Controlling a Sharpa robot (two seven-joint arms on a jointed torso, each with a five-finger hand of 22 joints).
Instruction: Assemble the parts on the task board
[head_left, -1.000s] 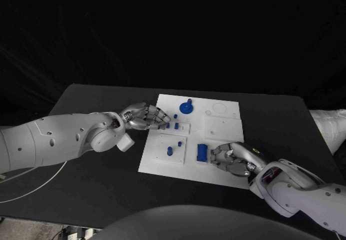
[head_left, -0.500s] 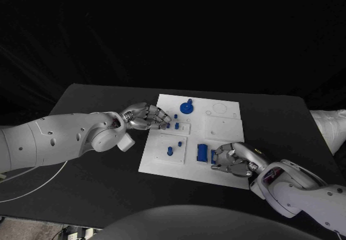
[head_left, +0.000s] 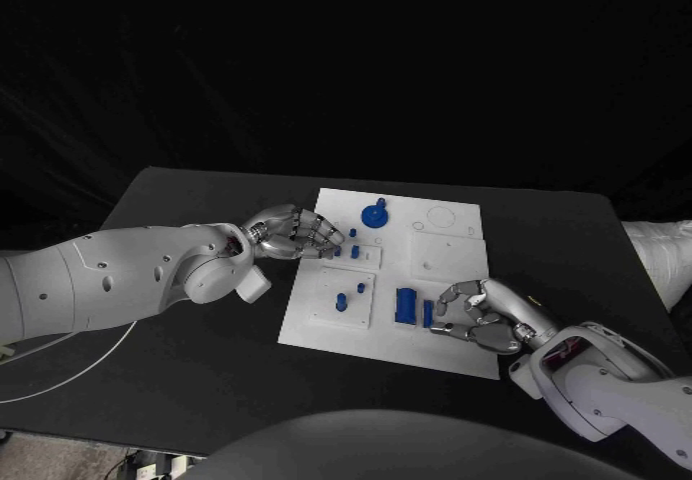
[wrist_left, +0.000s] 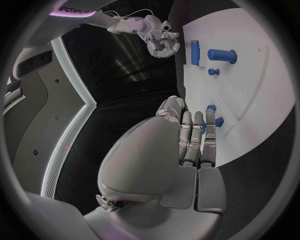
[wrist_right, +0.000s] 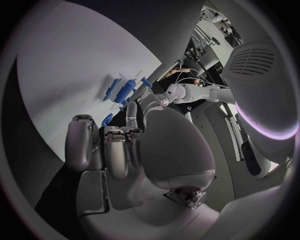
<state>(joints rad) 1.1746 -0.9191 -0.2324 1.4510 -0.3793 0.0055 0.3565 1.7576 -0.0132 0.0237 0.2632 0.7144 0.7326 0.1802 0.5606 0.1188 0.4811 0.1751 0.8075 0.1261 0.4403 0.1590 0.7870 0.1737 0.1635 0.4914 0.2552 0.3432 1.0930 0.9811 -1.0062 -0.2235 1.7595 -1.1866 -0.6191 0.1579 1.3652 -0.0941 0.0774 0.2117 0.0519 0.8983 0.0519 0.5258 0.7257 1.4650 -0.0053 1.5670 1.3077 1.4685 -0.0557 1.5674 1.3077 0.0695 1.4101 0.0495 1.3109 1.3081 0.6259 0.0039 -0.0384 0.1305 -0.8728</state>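
Observation:
The white task board (head_left: 450, 255) lies mid-table. My left hand (head_left: 289, 233) is at the board's left edge with its fingers (wrist_left: 195, 135) held together. Their tips hover over the board beside two small blue pegs (head_left: 352, 243), and I see nothing held in them. My right hand (head_left: 492, 316) sits at the board's near right corner, fingers curled and holding nothing. It is just right of a thin blue bar (head_left: 428, 311) and a blue block (head_left: 408, 303). A blue round knob (head_left: 374, 214) stands at the far side. A blue peg (head_left: 340, 300) stands in the near-left plate.
The black table (head_left: 188, 210) has free room on both sides of the board. Bare white recesses (head_left: 437, 217) lie on the board's far right. My left forearm (head_left: 116, 280) lies across the table's left part.
My right hand has drawn back to the right, off the blue block, leaving the thin blue bar uncovered beside it. The left hand has not moved.

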